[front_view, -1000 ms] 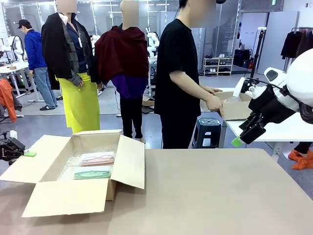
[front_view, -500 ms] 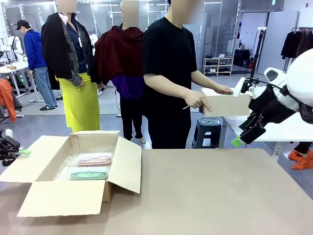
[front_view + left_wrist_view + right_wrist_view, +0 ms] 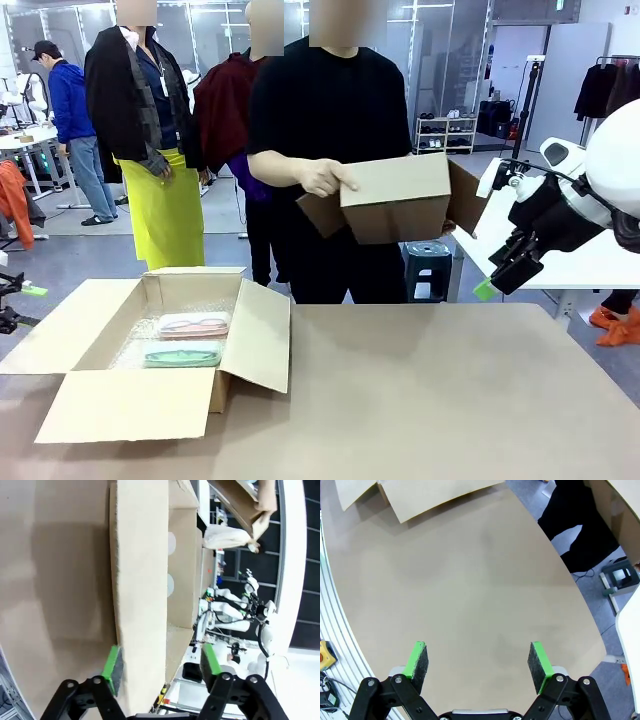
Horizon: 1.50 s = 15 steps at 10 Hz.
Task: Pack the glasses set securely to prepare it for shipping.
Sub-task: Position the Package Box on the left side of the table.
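Beyond the brown table (image 3: 450, 390), a grey floor (image 3: 60, 250) runs to glass partitions (image 3: 215, 35). Far past the right pincer stand a low shelf rack (image 3: 446, 133) and a clothes rail with dark garments (image 3: 608, 88). A blue stool (image 3: 425, 262) sits nearer.

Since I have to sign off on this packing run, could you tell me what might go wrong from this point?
1. The pink case and the mint case lie uncovered on bubble wrap in the open box; closed like that, they could rattle.
2. The left gripper stands open astride the box's left flap, so a careless move could drag the box.
3. The person holds a second box near the open right gripper; a collision seems possible.
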### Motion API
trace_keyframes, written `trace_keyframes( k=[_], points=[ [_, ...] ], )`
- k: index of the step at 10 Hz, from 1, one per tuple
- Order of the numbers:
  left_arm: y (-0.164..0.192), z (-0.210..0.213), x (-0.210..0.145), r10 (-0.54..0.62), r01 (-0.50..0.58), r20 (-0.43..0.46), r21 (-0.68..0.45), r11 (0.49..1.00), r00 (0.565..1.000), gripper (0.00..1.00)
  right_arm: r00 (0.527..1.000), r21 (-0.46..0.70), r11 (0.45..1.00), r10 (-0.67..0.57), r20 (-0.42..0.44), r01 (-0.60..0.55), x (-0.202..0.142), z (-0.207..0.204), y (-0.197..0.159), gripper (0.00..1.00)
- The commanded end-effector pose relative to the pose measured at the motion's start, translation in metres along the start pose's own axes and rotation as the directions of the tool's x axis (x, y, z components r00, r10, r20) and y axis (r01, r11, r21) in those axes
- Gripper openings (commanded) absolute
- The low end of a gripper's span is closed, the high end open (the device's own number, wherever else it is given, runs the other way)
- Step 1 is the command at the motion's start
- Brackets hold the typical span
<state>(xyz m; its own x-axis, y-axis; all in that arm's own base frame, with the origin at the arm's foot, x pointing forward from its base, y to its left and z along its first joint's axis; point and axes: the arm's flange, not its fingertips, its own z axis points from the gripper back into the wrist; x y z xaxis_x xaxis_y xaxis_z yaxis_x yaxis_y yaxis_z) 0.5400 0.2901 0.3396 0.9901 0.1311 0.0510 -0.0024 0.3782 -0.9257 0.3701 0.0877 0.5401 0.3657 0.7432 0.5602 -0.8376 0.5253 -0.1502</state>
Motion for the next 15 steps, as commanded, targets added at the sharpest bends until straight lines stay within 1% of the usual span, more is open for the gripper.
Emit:
trace_keyframes(
  k=[1,2,3,4,5,6,7,9,10,12,13,14,15],
  points=[
    [-0.035,0.000,-0.042,-0.056,0.044,0.090,0.127,0.991,0.994,0.94,1.000,-0.007,1.000,0.000,-0.004,0.000,0.002,0.000,0.002,1.00],
    [-0.054,0.004,-0.058,-0.091,0.071,0.121,0.159,0.985,0.988,1.00,1.000,-0.007,1.000,0.000,-0.004,0.000,0.002,0.000,0.002,1.00],
    [-0.076,0.005,-0.074,-0.135,0.104,0.140,0.211,0.972,0.981,1.00,1.000,-0.007,1.000,0.000,-0.004,0.000,0.002,0.000,0.002,1.00],
    [-0.102,0.006,-0.096,-0.191,0.139,0.167,0.282,0.949,0.967,1.00,1.000,-0.007,1.000,0.000,-0.004,0.000,0.002,0.000,0.002,1.00],
    [-0.123,0.004,-0.114,-0.245,0.177,0.180,0.328,0.928,0.953,1.00,1.000,-0.007,1.000,0.000,-0.004,0.000,0.002,0.000,0.002,1.00],
    [-0.140,-0.001,-0.129,-0.298,0.213,0.186,0.374,0.902,0.936,1.00,1.000,-0.007,1.000,0.000,-0.004,0.000,0.002,0.000,0.002,1.00],
    [-0.156,-0.011,-0.142,-0.358,0.267,0.167,0.407,0.874,0.919,1.00,1.000,-0.007,1.000,0.000,-0.004,0.000,0.002,0.000,0.002,1.00],
    [-0.178,-0.049,-0.155,-0.470,0.385,0.074,0.469,0.795,0.880,1.00,1.000,-0.007,1.000,0.000,-0.004,0.000,0.002,0.000,0.002,1.00],
    [-0.189,-0.070,-0.158,-0.527,0.438,0.032,0.515,0.737,0.850,1.00,1.000,-0.007,1.000,0.000,-0.004,0.000,0.002,0.000,0.002,1.00],
    [-0.218,-0.113,-0.168,-0.615,0.542,-0.080,0.570,0.617,0.784,1.00,1.000,-0.007,1.000,0.000,-0.004,0.000,0.002,0.000,0.002,1.00],
    [-0.241,-0.137,-0.174,-0.629,0.560,-0.142,0.631,0.538,0.764,1.00,1.000,-0.007,1.000,0.000,-0.004,0.000,0.002,0.000,0.002,1.00],
    [-0.266,-0.153,-0.186,-0.624,0.577,-0.209,0.665,0.474,0.753,1.00,1.000,-0.007,1.000,0.000,-0.004,0.000,0.002,0.000,0.002,1.00],
    [-0.288,-0.164,-0.196,-0.614,0.607,-0.269,0.659,0.444,0.742,1.00,1.000,-0.007,1.000,0.000,-0.004,0.000,0.002,0.000,0.002,1.00]
  ],
)
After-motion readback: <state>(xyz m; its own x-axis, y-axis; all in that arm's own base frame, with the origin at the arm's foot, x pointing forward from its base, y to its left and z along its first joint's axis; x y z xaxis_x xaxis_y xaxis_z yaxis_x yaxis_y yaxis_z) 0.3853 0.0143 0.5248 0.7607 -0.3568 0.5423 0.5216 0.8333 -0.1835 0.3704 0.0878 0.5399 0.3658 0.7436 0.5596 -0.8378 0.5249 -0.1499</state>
